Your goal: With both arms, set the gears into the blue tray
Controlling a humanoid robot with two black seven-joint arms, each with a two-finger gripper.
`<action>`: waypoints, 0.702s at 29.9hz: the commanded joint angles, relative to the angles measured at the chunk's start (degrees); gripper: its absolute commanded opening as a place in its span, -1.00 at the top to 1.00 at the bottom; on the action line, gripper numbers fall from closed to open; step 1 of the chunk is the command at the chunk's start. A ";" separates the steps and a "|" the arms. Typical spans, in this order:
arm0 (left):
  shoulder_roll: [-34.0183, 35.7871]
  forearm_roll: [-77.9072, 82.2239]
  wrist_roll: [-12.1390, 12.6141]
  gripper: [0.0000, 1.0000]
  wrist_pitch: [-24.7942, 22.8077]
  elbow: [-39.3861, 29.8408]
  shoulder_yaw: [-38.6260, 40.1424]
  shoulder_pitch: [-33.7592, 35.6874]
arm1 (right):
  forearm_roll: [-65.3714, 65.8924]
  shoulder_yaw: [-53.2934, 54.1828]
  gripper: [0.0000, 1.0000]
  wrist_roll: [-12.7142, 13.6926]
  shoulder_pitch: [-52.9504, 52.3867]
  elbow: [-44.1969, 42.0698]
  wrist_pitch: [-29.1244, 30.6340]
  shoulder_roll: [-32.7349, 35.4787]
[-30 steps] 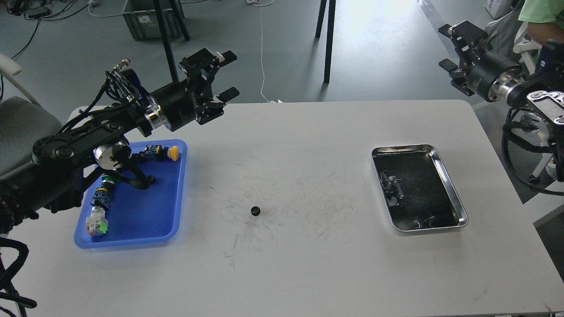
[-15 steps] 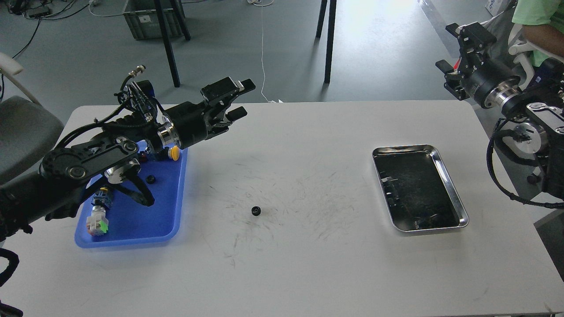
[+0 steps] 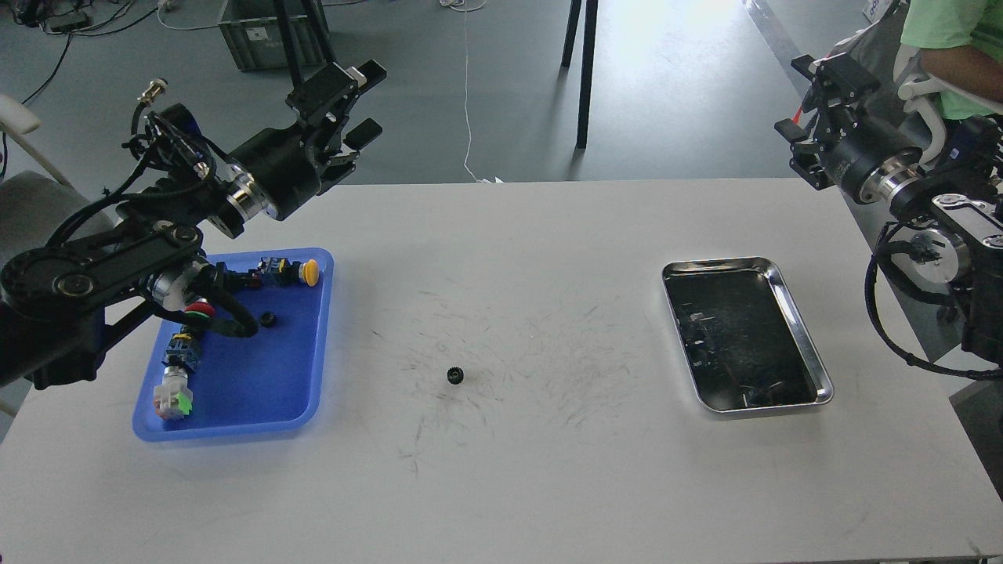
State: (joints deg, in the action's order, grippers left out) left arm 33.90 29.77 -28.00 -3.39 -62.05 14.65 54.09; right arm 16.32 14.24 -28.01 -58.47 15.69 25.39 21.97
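1. The left claw (image 3: 356, 102) is held raised beyond the far left edge of the white desk (image 3: 548, 470), above and behind the blue tray (image 3: 313, 345); its two fingers are spread apart and nothing is gripped between them.
2. The right claw (image 3: 811, 106) is seen at the far right, off the desk's far corner and raised; its fingers appear parted with nothing between them.
3. One gear (image 3: 455, 375) is seen lying alone on the bare desk, left of centre, between the two trays and nearer the blue one, touching neither.
4. A second gear (image 3: 269, 319) is seen resting inside the blue tray, on its floor near the middle.
5. Several push-button switches are also held in the blue tray: a yellow-capped one (image 3: 294, 272) near the far rim, and a green-capped one (image 3: 173, 395) near the front left corner.
6. A steel tray (image 3: 799, 321) with a dark inside is seen on the right half of the desk, well apart from both gears.
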 commanded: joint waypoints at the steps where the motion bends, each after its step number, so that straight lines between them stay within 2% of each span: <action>1: 1.08 0.37 0.00 -0.97 6.64 -4.48 2.40 -2.23 | 0.03 -0.09 -0.88 0.01 -0.06 0.05 0.01 0.00; 5: 1.17 -0.32 0.00 -0.97 7.08 -5.19 2.84 -2.41 | 0.03 -0.09 -0.88 0.01 -0.15 0.05 0.01 0.00; 10: 0.20 -6.64 0.00 -0.97 9.80 -3.17 5.21 -3.29 | 0.03 -0.09 -0.88 0.01 -0.50 0.05 -0.08 0.00; 17: 0.46 -13.34 0.00 -0.97 8.84 -2.81 11.09 -6.27 | 0.03 0.08 -0.88 0.01 -0.42 0.05 -0.87 0.00; 21: 0.20 -12.20 0.00 -0.97 6.48 -3.16 8.57 -7.59 | 0.03 0.00 -0.88 0.01 -0.42 0.05 -1.13 0.00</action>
State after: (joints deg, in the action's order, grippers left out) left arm 34.19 17.06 -28.00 4.97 -64.81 25.16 47.34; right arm 16.35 14.25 -28.00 -58.95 15.72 24.46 21.97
